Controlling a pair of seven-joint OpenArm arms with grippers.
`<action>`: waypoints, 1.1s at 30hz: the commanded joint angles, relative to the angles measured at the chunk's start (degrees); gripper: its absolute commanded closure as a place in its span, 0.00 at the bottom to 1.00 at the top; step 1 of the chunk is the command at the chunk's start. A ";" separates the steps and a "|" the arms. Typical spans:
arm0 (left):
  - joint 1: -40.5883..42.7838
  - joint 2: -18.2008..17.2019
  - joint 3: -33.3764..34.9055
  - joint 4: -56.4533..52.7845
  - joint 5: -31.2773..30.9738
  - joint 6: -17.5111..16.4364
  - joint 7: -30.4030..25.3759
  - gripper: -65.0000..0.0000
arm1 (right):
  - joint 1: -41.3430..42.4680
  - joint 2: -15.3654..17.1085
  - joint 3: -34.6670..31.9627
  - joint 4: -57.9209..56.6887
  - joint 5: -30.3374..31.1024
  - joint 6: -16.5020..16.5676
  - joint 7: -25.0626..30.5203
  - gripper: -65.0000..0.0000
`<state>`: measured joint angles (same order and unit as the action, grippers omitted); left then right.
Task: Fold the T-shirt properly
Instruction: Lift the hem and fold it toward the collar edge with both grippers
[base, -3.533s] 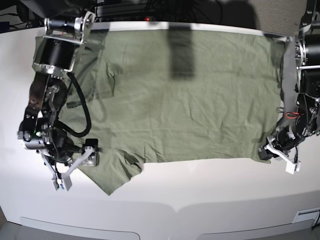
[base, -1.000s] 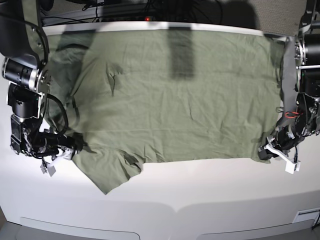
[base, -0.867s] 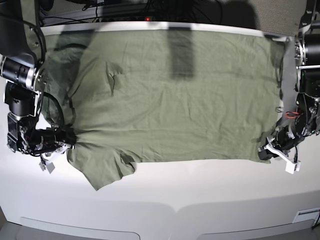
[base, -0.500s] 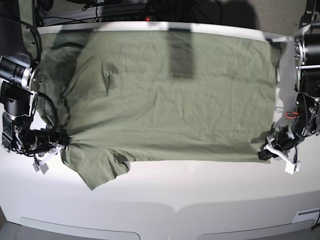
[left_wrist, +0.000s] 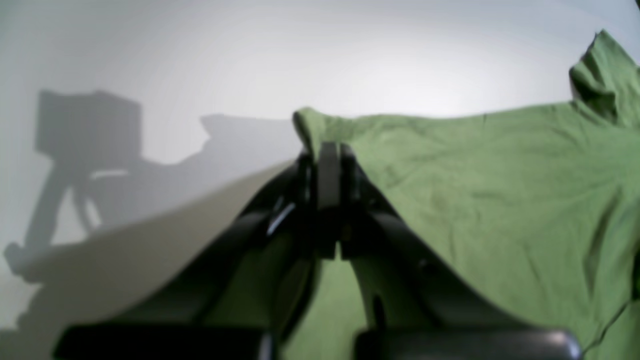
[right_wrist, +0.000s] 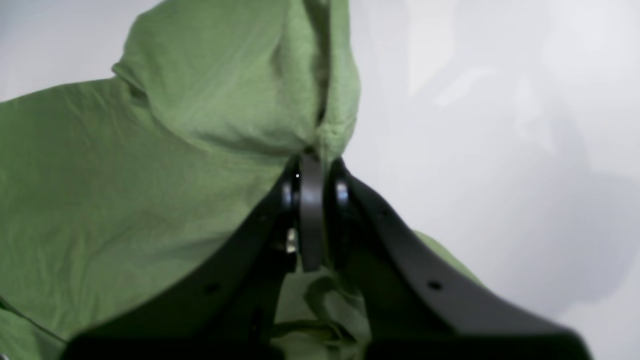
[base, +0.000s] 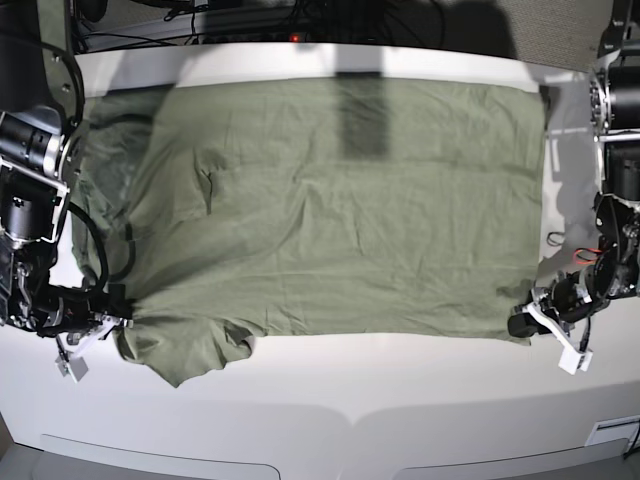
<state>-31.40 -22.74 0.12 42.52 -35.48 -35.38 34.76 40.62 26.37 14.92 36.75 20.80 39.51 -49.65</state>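
Note:
The sage-green T-shirt (base: 340, 210) lies spread flat across the white table (base: 360, 400), its long side running left to right, with a sleeve (base: 190, 355) bunched at the lower left. In the base view my right gripper (base: 118, 322) is at the left, shut on the T-shirt's edge beside that sleeve. At the right, my left gripper (base: 527, 325) is shut on the lower right corner. The left wrist view shows the left gripper (left_wrist: 327, 150) pinching a raised fold of T-shirt (left_wrist: 500, 190). In the right wrist view, the right gripper (right_wrist: 311, 165) clamps gathered T-shirt cloth (right_wrist: 150, 175).
Dark equipment and cables (base: 300, 20) line the table's back edge. Both arm bases stand at the table's sides, left (base: 30, 160) and right (base: 620, 110). A dark shadow band (base: 362, 110) falls across the shirt's upper middle. Bare table runs along the front.
My right gripper has shut on the shirt's edge. Both grippers have pulled the shirt toward the front of the table and slightly to the left.

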 joint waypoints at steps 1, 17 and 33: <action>-1.18 -0.94 -0.09 1.38 -0.85 -0.44 -0.39 1.00 | 2.03 1.07 0.02 1.92 0.98 0.49 0.70 1.00; 6.01 -2.05 -0.59 18.05 -7.19 -0.42 11.32 1.00 | -10.91 1.60 -7.30 20.33 5.18 0.49 -2.21 1.00; 9.88 -2.23 -6.95 22.12 -18.82 -0.46 23.85 1.00 | -22.77 3.96 -7.43 37.53 4.81 0.49 -3.69 1.00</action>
<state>-19.86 -23.94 -6.39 63.48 -52.71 -35.75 59.20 16.40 29.21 7.07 73.23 25.21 39.75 -54.33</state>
